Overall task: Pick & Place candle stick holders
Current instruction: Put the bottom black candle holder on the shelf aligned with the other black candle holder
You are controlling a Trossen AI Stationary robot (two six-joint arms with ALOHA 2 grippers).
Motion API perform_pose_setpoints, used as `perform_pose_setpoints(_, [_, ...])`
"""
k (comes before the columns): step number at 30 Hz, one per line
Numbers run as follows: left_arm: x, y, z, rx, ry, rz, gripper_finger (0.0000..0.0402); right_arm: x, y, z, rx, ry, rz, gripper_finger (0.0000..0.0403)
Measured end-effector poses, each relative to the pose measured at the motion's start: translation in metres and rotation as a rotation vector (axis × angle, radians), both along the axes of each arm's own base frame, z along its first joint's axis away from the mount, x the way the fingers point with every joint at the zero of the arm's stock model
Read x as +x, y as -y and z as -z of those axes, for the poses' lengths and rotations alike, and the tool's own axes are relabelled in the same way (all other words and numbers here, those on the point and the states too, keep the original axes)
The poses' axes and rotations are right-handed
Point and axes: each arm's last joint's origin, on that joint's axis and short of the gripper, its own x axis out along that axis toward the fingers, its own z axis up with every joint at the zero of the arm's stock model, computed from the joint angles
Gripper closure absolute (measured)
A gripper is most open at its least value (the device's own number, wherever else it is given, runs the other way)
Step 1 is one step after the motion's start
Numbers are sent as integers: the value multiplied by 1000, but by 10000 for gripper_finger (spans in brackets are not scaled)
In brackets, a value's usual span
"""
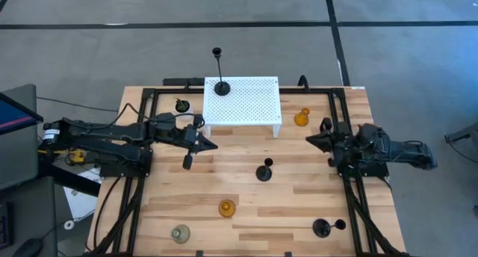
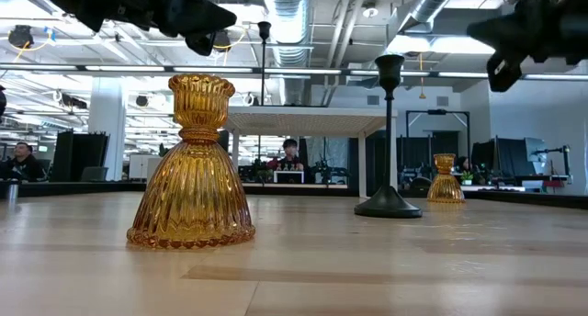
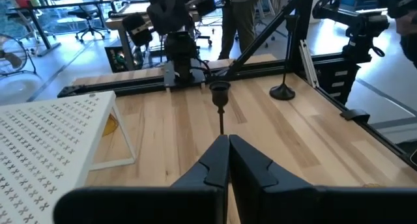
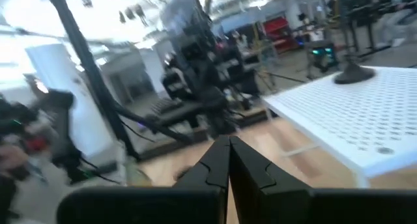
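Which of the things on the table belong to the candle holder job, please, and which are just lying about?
Job: tall black holder on the white perforated stand; black holders at centre and near right; amber glass holders; clear-grey glass holder.

Lying about: the stand; small potted plant.

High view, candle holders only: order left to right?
Clear-grey glass holder → tall black holder on the white stand → amber holder near the front → black holder mid-table → amber holder by the stand → black holder front right.
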Motion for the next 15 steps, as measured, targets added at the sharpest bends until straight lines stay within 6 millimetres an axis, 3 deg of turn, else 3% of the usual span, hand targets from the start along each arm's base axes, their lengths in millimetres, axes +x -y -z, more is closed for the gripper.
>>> perform_pose_setpoints(9, [0, 0, 0, 0, -1, 0, 390, -18, -2, -33, 76, -45, 75, 403])
perform_pose_setpoints(15, [0, 0, 0, 0, -1, 0, 390, -28, -4, -46, 207, -77, 17, 403])
